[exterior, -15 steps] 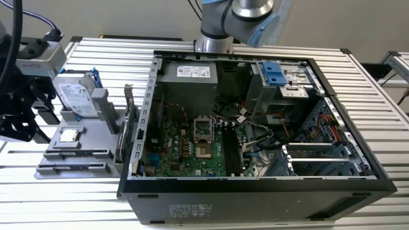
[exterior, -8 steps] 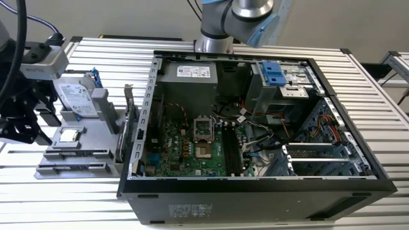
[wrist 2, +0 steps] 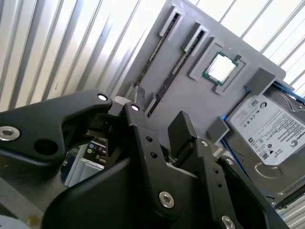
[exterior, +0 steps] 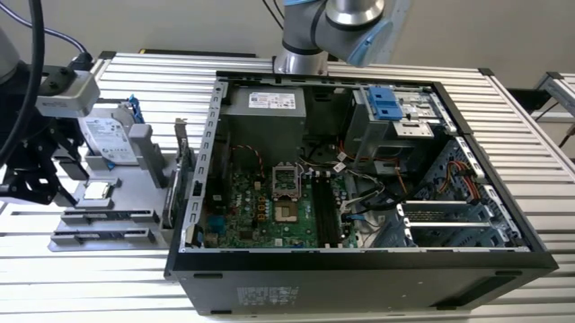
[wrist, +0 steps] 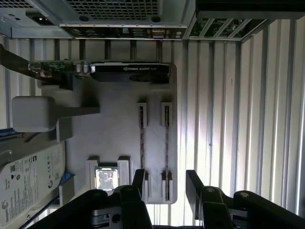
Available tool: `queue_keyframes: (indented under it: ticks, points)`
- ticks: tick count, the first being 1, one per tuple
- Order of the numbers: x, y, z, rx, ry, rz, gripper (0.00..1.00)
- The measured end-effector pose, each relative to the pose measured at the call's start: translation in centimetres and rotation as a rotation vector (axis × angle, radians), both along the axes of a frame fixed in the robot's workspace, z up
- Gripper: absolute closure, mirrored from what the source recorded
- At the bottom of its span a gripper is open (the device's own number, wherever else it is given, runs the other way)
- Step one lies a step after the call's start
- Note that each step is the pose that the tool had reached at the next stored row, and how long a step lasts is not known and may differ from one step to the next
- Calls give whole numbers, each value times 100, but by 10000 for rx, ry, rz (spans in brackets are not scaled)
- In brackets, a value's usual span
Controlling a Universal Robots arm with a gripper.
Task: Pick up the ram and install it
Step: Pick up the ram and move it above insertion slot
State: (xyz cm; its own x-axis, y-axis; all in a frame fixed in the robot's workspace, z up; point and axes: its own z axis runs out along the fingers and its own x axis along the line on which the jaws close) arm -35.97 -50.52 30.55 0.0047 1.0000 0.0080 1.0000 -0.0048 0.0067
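The gripper [wrist: 165, 175] hangs over the grey parts tray [exterior: 134, 178] on the exterior view's left, well apart from the open computer case [exterior: 359, 269]. Its two black fingers [wrist: 139, 177] stand spread wide with nothing between them but air: an empty, open tool.

The ram [exterior: 106, 235] sits in the nearest holder on that tray, standing on edge. A second stick [exterior: 112, 216] lies parallel just beyond it, with the square processor [exterior: 94, 192] and the silver hard drive [exterior: 108, 141] farther back. In the first wrist view the ram [wrist: 166, 143] runs in line with the gap between the fingers, and its end lies right at the fingertips. The fingers straddle its line but do not touch it.

As for looks, it is a long, narrow, thin strip. From the exterior view it reads nearly black with a paler grey patch along it. From above it is just a slim dark line clipped between grey end blocks.

As for handling, this should be a very light piece, stiff along its length but thin and surely delicate. The chips on its faces and the contact edge down in the holder are no place for force. Only the upper edge stands proud, so the sensible hold looks like a pinch across its thickness near mid-length, flat pads on both faces. The pinch should be square to the board so the board does not twist or tip. The smooth faces could slip, so a firm but gentle squeeze seems called for.
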Motion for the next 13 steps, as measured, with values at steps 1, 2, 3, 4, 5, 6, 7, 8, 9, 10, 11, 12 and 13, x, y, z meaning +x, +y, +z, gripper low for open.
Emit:
queue_keyframes:
  ticks: [1, 2, 3, 4, 5, 6, 7, 8, 9, 10, 11, 12, 13]
  points:
    - [0, 2, -9, -1, -1, 0, 0]
    - [0, 4, -17, -6, -1, 0, 0]
    - [0, 7, -26, -13, 0, 0, 0]
    - [0, 9, -35, -20, 0, 0, 0]
    - [0, 12, -46, -27, 0, 1, 0]
    - [0, 15, -55, -35, 1, 1, 0]
    - [0, 18, -64, -45, -1, 0, 0]
    - [0, 20, -71, -67, 0, 0, 0]
    - [0, 22, -79, -102, -1, 0, 0]
    - [0, 24, -86, -160, 3, 1, 0]
    - [0, 27, -92, -223, 9, 0, 0]
    - [0, 30, -100, -267, 9, 0, 0]
    - [0, 34, -109, -298, 8, 0, 0]
